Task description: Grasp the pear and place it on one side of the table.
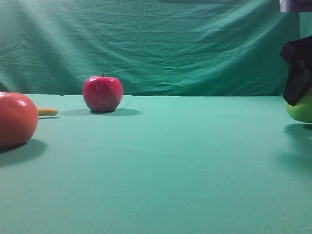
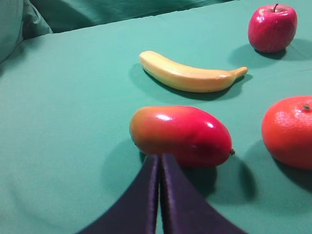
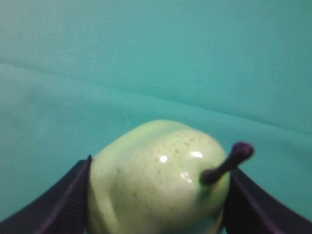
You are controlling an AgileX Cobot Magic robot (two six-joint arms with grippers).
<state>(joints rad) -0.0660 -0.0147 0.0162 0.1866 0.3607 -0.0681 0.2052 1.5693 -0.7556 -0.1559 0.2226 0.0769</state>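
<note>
A wrinkled green backdrop [image 1: 156, 44] filled the top of the exterior view above the teal table [image 1: 161, 165]; the large orange-red fruit [image 1: 15, 119] sat at the left edge, the red-orange mango [image 2: 181, 135] at centre of the left wrist view with the banana [image 2: 190, 74] behind it, the apple [image 1: 102, 93] upper left of centre; the pear [image 3: 158, 180] hung at the far right edge, apparently lifted clear of the cloth over its shadow, clamped at both flanks by the right gripper [image 3: 158, 195], presumably carried toward the table's side; the left gripper [image 2: 160, 170] sat idle, fingers pressed together, just before the mango
</note>
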